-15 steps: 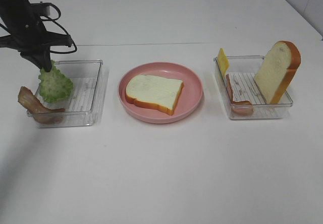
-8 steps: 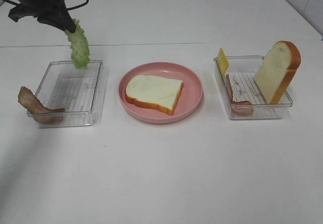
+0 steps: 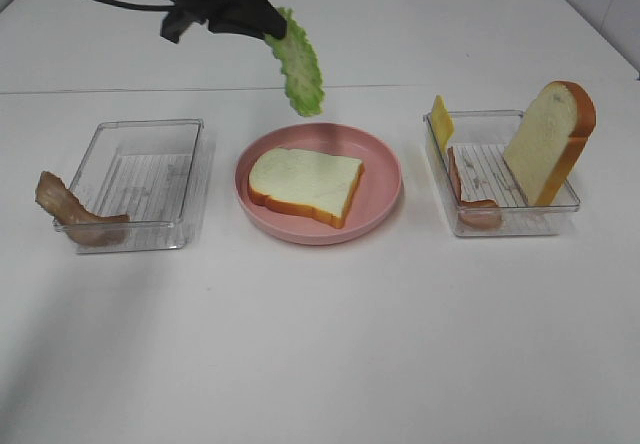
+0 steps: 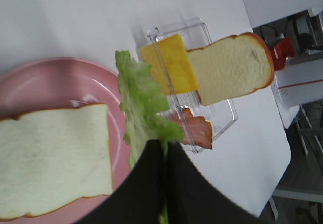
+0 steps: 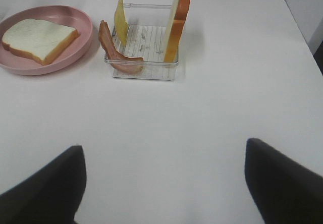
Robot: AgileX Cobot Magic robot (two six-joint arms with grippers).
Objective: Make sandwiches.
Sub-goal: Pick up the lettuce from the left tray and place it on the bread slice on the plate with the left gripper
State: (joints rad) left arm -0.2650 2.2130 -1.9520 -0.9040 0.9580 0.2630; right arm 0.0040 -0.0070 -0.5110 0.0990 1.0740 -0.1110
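Currently the left gripper is clamped shut on one end of the lettuce leaf. The leaf hangs in the air above the far rim of the pink plate, clear of the bread slice lying flat there. The right gripper stands with its jaws apart and empty over bare table.

Risk: the leaf is limp and pinched by a thin edge. If released from height or off-centre, it could fold, slide off the bread or land on the plate rim.

The table is plain white and smooth, and probably offers little friction. Beyond its edge, the left wrist view shows cluttered equipment.
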